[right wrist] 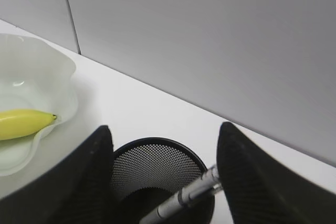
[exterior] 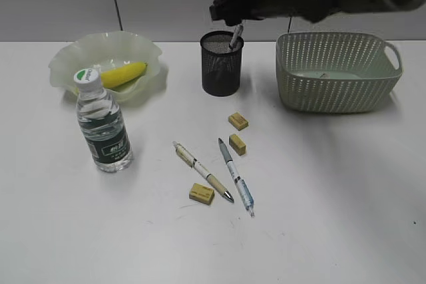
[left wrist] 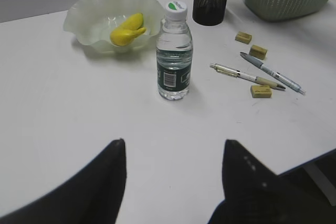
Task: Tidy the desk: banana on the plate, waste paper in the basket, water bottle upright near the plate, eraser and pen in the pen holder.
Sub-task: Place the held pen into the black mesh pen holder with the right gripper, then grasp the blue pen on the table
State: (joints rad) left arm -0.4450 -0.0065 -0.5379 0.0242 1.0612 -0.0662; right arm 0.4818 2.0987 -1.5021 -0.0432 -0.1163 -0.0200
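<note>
Right gripper (right wrist: pixel 164 171), a dark two-fingered claw at the top centre of the exterior view, hangs spread apart over the black wire-mesh cylindrical pen holder (exterior: pixel 221 64), grasping nothing; a silver-grey pen (right wrist: pixel 184 198) leans inside that cup against its rim. Left gripper (left wrist: pixel 173 182) sits at the bottom of its own view, fingers parted and empty above the plain white desk (exterior: pixel 333 217). At upper left, the yellow curved banana (exterior: pixel 122 74) lies in the pale green wavy-rimmed glass-like plate (exterior: pixel 143 48). Just below it the clear water bottle (exterior: pixel 103 124) with a dark green label stands upright. At mid-frame lie two more pens (exterior: pixel 219 171) and three small tan erasers (exterior: pixel 237 132). The sage-green perforated plastic basket (exterior: pixel 336 84) occupies the upper right.
</note>
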